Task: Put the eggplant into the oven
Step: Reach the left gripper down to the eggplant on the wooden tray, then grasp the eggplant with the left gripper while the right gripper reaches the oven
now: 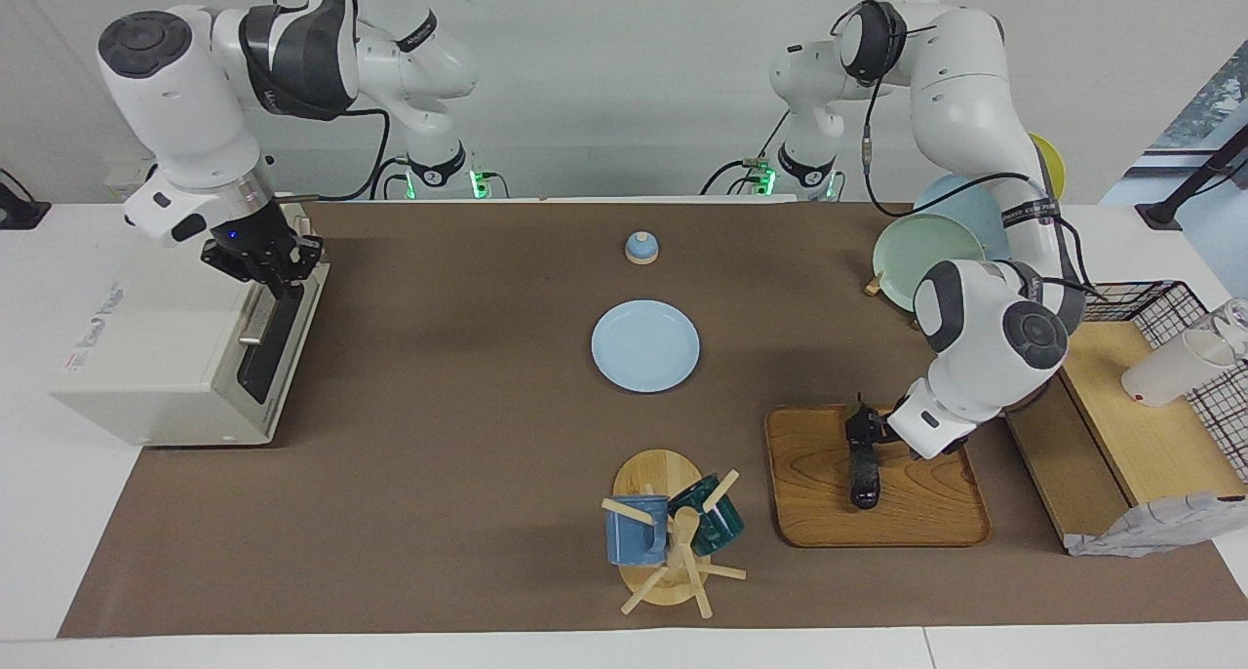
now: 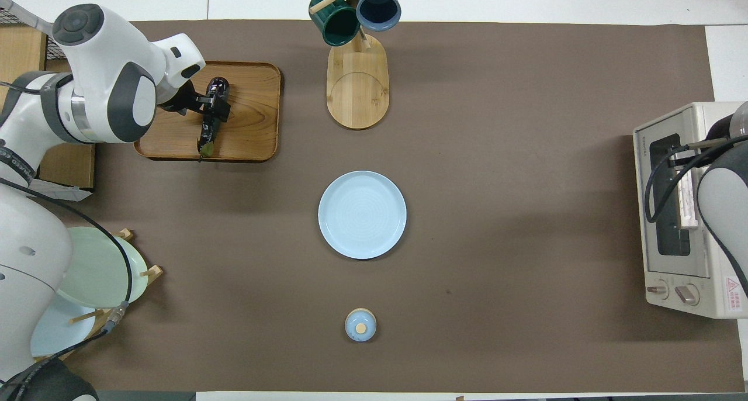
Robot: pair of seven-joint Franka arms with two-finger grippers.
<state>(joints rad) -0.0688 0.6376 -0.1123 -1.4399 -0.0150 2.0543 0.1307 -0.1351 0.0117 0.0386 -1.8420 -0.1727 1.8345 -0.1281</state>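
The dark purple-black eggplant (image 1: 865, 479) lies on a wooden tray (image 1: 936, 513) toward the left arm's end of the table; it also shows in the overhead view (image 2: 217, 88). My left gripper (image 1: 860, 433) is down at the tray and open around the eggplant's middle (image 2: 211, 107). The off-white oven (image 1: 146, 357) stands at the right arm's end, its dark glass door (image 1: 268, 342) closed. My right gripper (image 1: 276, 264) is at the top of the door by the metal bar handle (image 1: 255, 320). In the overhead view the right arm hides that gripper over the oven (image 2: 672, 272).
A light blue plate (image 1: 645, 345) lies mid-table, a small blue lid (image 1: 641, 249) nearer the robots. A mug rack (image 1: 663, 532) with two mugs stands beside the tray. A plate rack (image 1: 921, 255) and a wire basket (image 1: 1180, 357) are at the left arm's end.
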